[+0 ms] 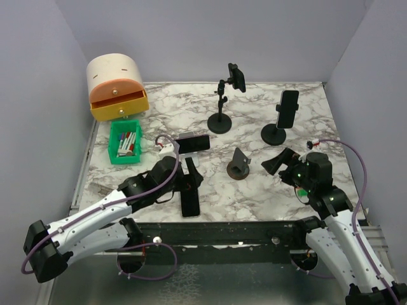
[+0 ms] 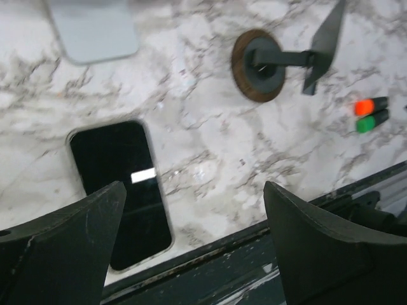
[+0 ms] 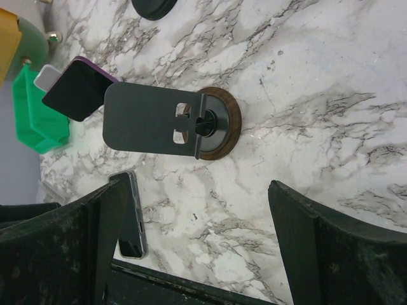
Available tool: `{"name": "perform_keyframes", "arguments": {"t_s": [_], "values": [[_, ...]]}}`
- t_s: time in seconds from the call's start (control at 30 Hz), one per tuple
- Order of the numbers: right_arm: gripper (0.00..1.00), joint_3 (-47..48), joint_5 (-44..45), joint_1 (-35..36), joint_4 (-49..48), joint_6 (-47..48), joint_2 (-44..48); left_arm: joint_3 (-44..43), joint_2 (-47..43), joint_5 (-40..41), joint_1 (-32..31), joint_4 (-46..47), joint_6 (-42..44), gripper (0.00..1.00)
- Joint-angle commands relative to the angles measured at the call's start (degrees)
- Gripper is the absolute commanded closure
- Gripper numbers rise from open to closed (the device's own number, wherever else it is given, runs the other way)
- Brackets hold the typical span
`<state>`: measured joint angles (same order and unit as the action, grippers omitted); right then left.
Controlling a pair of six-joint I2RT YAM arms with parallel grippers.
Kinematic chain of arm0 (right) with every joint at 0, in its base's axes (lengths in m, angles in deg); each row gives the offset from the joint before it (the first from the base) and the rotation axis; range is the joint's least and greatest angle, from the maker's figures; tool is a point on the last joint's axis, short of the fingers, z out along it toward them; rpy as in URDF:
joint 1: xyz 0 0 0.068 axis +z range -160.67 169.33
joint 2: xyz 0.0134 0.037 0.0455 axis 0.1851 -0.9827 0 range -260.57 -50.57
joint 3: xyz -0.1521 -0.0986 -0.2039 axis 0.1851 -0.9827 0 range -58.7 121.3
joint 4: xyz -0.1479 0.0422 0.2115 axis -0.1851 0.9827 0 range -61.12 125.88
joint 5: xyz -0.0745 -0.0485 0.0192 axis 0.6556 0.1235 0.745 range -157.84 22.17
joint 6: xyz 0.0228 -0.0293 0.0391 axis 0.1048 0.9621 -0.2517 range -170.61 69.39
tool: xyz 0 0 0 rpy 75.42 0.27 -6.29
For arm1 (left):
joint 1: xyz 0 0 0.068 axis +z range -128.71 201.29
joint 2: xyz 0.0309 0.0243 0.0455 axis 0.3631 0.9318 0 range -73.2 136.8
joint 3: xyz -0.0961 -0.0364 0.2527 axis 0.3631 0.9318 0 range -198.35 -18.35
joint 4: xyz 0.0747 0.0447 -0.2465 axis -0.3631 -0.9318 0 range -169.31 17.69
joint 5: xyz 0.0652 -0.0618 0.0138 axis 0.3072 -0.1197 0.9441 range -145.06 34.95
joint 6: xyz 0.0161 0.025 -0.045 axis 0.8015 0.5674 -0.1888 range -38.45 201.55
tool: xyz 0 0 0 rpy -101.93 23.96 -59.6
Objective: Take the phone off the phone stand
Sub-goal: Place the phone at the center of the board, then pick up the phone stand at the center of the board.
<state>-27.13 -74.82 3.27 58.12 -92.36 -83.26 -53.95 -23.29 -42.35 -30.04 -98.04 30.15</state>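
phone lies flat on marble table, glossy black face up.

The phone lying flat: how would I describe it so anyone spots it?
On the marble table, look to the near edge, right by the open left gripper. The black phone there lies flat, while the other phones are propped up on stands.

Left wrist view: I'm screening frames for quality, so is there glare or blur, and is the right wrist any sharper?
Left wrist: a white glare bar on the flat black phone; orange and green tips look smeared. Right wrist: white marble tabletop veins crisp.
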Motion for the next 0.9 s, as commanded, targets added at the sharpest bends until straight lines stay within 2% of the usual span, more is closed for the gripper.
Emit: {"name": "perform_keyframes", "arguments": {"t_s": [0.0, 0.1, 0.2, 0.3, 0.4, 0.6, 0.73, 0.87], "values": [[0.02, 1.91, -0.34, 0.39, 0.48, 1.15, 0.04, -5.81, 1.8, -1.48, 0.32, 9.1, 7.09, 0.08], [0.02, 2.0, 0.4, 0.41, 1.12, 1.17, 0.9, -5.91, 2.75, -4.43, 0.33, 18.66, 8.4, 0.01], [0.02, 2.21, 0.48, 0.44, 0.74, 1.32, 1.58, -4.97, 4.85, -4.63, 0.42, 27.03, 7.48, 0.01], [0.02, 2.55, 0.79, 0.39, 1.03, 1.73, 1.5, -5.98, 8.58, -3.81, 0.52, 30.45, 5.14, 0.01], [0.02, 2.89, 1.34, 0.39, 2.02, 2.27, 1.31, -10.64, 14.67, -8.23, 0.61, 31.06, 7.75, 0.01], [0.03, 3.75, 1.62, 0.39, 3.06, 2.37, 1.84, -23.19, 29.7, -15.08, 0.62, 23.41, 10.79, 0.21], [0.03, 5.66, 2.0, 0.39, 5.5, 3.02, 2.88, -26.69, 35.6, -16.66, 0.68, 23.35, 12.28, 0.32], [0.03, 6.64, 2.83, 0.39, 6.54, 3.26, 4.49, -28.76, 39.56, -16.54, 0.77, 22.62, 13.63, 0.39]]}}
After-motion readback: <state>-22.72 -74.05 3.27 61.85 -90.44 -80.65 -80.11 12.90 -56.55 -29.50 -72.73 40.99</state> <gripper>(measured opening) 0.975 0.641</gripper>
